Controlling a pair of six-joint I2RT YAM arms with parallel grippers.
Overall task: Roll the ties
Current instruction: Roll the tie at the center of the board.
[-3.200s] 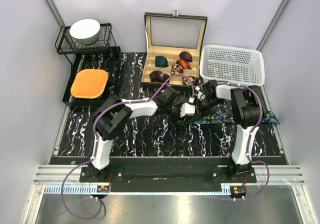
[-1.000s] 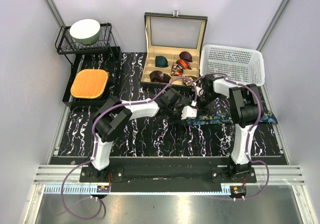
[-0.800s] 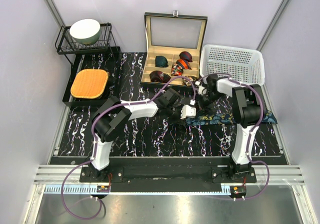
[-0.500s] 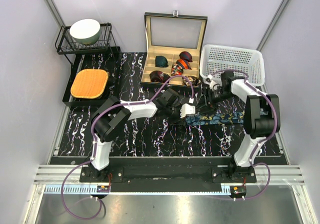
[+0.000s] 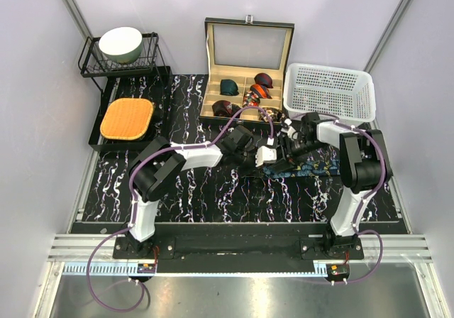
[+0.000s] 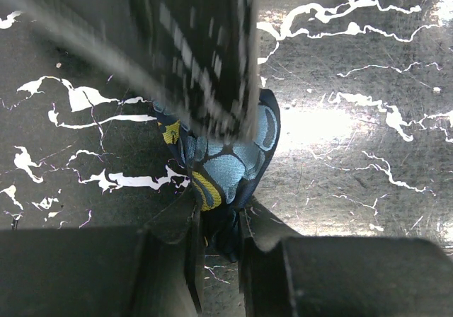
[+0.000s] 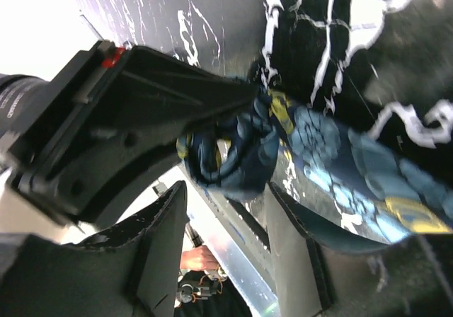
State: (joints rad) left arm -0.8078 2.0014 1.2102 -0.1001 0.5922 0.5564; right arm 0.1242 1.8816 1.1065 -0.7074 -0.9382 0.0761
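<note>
Mid-frame, the left jaws pinch the dark navy, teal-and-gold patterned fabric necktie [image 6: 230, 167]; the right jaws gape, straddling its folded end.

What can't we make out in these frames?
- Left wrist: a motion-blurred dark shape covers the navy tie beyond the left hand pinching it.
- Right wrist: past the right hand, the tie's long end is cut off by the right edge.
- Top view: both hands hide the rolled end; turns uncountable.
- Top view: coiled ties in the box are too small for patterns.
</note>
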